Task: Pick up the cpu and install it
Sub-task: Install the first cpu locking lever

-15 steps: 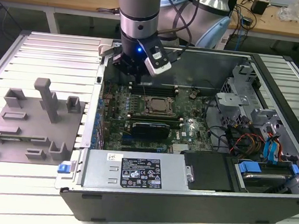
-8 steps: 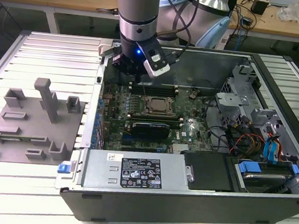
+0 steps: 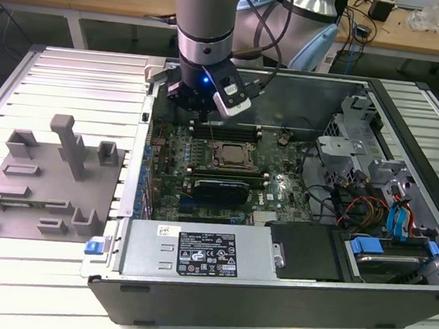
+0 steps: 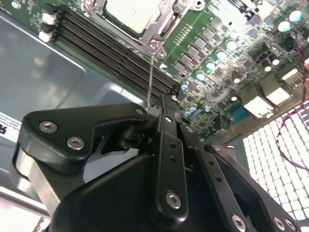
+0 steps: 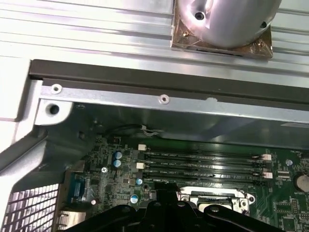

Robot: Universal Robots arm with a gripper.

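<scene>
The cpu [image 3: 232, 155] lies flat in the black-framed socket [image 3: 214, 164] on the green motherboard, its silvery-white top facing up; the second wrist view shows the cpu [image 4: 128, 12] inside the socket's metal frame. My gripper [image 3: 202, 115] hangs just beyond the socket's corner, toward the exterior view's left. In the second wrist view my gripper [image 4: 157, 105] has its jaws together beside a thin metal lever [image 4: 151, 77] that rises from the socket's corner screw. The chip itself is apart from the fingers.
The open computer case holds the power supply [image 3: 196, 251] along its near side and drive cages [image 3: 359, 146] at the exterior view's right. Memory slots [image 4: 116, 53] run beside the socket. A grey fixture with plastic blocks [image 3: 49, 180] sits left of the case.
</scene>
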